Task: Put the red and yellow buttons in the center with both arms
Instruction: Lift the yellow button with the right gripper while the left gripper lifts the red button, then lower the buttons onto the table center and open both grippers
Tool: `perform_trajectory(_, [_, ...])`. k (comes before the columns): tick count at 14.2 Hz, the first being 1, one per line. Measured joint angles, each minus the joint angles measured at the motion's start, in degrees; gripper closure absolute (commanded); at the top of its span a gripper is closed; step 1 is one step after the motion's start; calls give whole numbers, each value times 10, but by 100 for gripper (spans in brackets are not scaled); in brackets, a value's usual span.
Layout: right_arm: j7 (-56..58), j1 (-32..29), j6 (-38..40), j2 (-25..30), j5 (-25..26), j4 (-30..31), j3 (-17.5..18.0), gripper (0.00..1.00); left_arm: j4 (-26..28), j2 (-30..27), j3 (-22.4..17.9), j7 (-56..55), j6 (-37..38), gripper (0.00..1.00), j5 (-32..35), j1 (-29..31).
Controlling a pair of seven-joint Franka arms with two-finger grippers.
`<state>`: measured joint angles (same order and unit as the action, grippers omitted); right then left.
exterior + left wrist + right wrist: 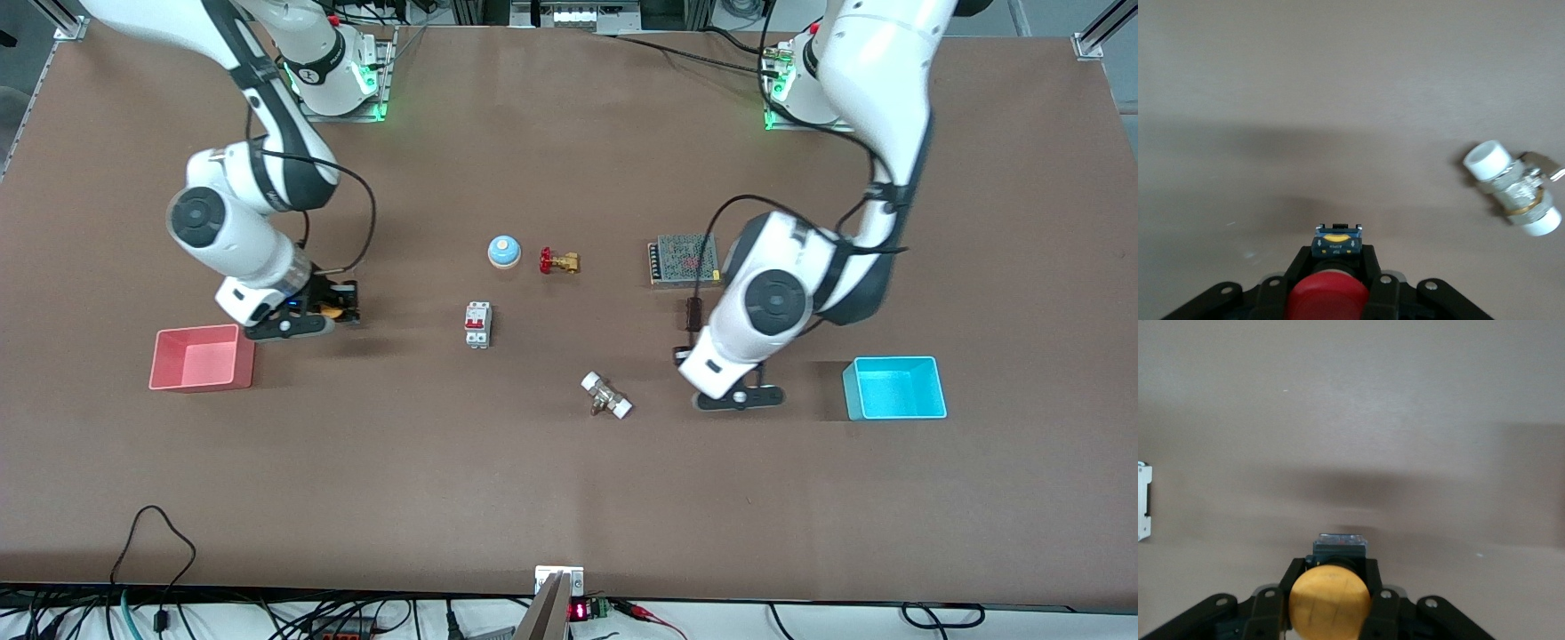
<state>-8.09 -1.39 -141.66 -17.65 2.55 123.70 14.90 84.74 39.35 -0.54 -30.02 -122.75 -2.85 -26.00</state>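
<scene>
My right gripper (pixel 341 303) is shut on the yellow-orange button (pixel 332 312) and holds it low over the brown tabletop (pixel 551 480), beside the pink tray. In the right wrist view the round yellow cap (pixel 1330 601) sits between the black fingers (pixel 1286 581). My left gripper (pixel 693 316) is shut on the red button and hangs low over the table between the mesh box and the metal fitting. The arm hides the red button in the front view. In the left wrist view its red cap (pixel 1325 301) and blue-black body (pixel 1337 244) sit between the fingers (pixel 1373 268).
A pink tray (pixel 203 382) lies at the right arm's end and a cyan tray (pixel 896 411) at the left arm's end. Mid-table lie a blue bell (pixel 504 252), a brass valve (pixel 558 261), a white breaker (pixel 478 324), a white-ended metal fitting (pixel 606 396) and a mesh box (pixel 685 260).
</scene>
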Motion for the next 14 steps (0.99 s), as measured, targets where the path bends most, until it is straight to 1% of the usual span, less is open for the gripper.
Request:
perform_trajectory(3, [-69, 18, -28, -25, 61, 0, 0, 85, -2, 29, 0, -12, -27, 67, 0, -26])
perform_trajectory(5, [-98, 21, -44, -36, 89, 0, 0, 85, -2, 42, 0, -15, -49, 67, 0, -33])
perform_trajectory(10, [-102, 21, -69, -52, 93, 0, 0, 84, -2, 57, -1, -25, -57, 65, 0, -36])
perform_trajectory(11, [-102, 21, -70, -54, 93, 0, 0, 78, -2, 59, -1, -25, -57, 61, 0, -37])
perform_trajectory(12, [-102, 21, -71, -55, 93, 0, 0, 63, -2, 63, -1, -25, -57, 51, 0, -37])
perform_trajectory(13, [-102, 21, -71, -56, 93, 0, 0, 58, -2, 66, -1, -25, -57, 34, 0, -38])
perform_trajectory(14, [-102, 21, -71, -57, 93, 0, 0, 51, -2, 67, -1, -25, -57, 17, 0, -38])
